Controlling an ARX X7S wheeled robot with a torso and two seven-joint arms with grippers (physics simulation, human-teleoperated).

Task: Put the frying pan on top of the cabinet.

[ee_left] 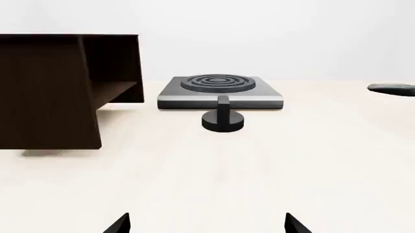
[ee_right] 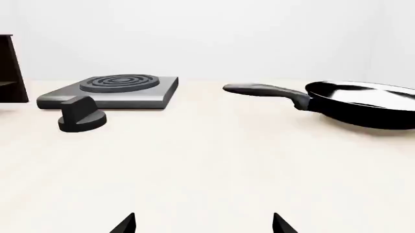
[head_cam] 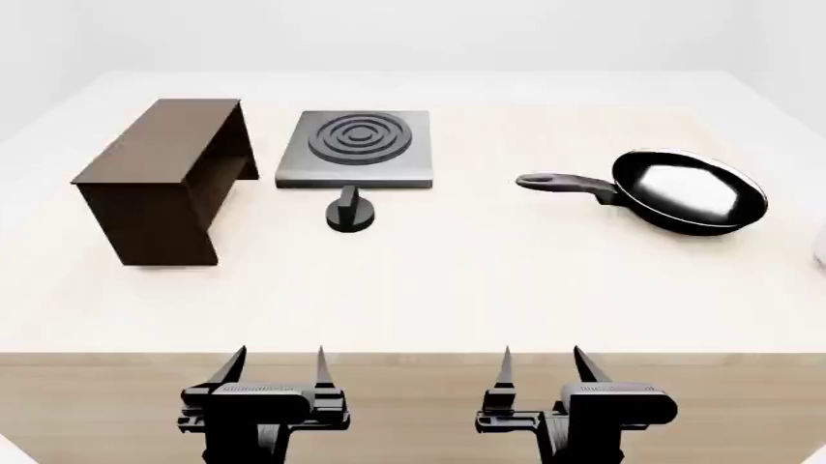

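Black frying pan [head_cam: 688, 190] on table; cabinet [head_cam: 161, 177] unlabelled; both tools apart.

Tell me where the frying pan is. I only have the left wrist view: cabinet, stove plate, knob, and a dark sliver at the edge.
Observer: That sliver is the handle tip. In the head view the frying pan sits on the table's right side, opposite the cabinet.
Operator: Give me the handle direction.
Observer: It points toward the stove plate, away from the pan's bowl.
Operator: Report the right gripper.
Observer: The right gripper is open, holding nothing, at the table's near edge, beside the open left gripper.
Operator: Check the cabinet top.
Observer: Nothing is on it.
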